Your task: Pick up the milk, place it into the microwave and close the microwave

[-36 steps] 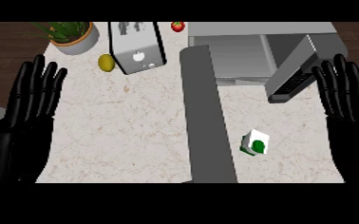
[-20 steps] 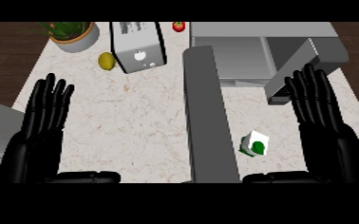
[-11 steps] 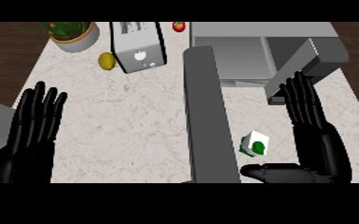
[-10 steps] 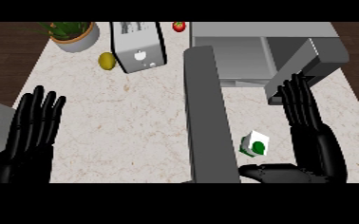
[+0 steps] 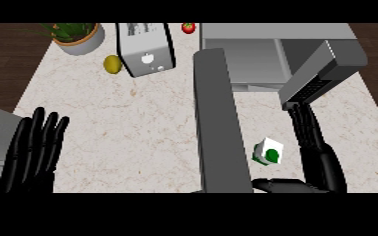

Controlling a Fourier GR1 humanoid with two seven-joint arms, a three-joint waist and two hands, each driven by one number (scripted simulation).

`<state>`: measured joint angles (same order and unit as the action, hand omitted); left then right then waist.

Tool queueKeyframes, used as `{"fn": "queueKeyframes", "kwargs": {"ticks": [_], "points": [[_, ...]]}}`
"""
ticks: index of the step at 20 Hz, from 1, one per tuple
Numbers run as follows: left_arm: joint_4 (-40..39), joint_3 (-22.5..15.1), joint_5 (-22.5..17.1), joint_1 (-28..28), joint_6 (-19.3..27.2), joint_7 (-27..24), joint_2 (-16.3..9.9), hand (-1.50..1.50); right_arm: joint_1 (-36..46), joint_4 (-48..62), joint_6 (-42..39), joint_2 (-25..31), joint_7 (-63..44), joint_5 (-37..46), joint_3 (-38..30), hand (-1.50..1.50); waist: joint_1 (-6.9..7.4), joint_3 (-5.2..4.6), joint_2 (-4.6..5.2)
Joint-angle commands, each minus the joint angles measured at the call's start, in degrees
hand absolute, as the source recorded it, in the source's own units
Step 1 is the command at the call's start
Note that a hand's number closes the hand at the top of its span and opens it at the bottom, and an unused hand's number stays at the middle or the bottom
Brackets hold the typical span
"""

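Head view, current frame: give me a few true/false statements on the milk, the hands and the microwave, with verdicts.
1. The milk carton stands on the counter, not in the microwave. True.
2. The right hand is curled round the milk carton. False: its fingers are straight, and it lies beside the carton, to the carton's right.
3. The microwave door is open. True.
4. The left hand holds the lemon. False: it is open near the view's lower left, and the lemon lies far off by the potted plant.
5. The toaster sits right of the microwave. False: it sits to its left.
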<state>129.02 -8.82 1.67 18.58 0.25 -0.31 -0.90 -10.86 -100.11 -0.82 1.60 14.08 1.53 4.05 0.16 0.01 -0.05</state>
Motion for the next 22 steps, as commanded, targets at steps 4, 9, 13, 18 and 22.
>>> {"fn": "queueKeyframes", "kwargs": {"ticks": [4,9,13,18,22], "points": [[-0.2,-1.8,0.5,2.6,-0.3,-2.0,0.7,-1.5,0.1,11.1,-0.1,1.2,8.1,-0.4,-3.7,-1.5,0.04,-0.01,0.01],[0.3,-3.0,2.4,-1.4,2.7,1.4,0.8,-1.5,2.3,21.6,0.7,-0.5,16.9,0.1,-4.9,-1.5,-0.04,0.01,0.05],[6.1,-2.5,-2.4,10.4,-1.3,-3.0,-2.1,-1.5,4.5,30.0,-1.4,1.2,21.6,0.1,-6.6,-1.5,0.42,-0.01,-0.01],[6.6,-8.1,4.3,8.0,2.6,0.3,0.6,-1.5,6.1,35.0,-4.8,1.5,26.1,-2.5,-8.0,-1.5,0.13,0.01,-0.01],[4.8,-5.9,2.6,4.2,2.1,1.2,0.0,-1.5,13.9,48.2,-6.1,4.4,31.0,-3.0,-12.1,-1.5,0.17,0.01,0.05]]}}
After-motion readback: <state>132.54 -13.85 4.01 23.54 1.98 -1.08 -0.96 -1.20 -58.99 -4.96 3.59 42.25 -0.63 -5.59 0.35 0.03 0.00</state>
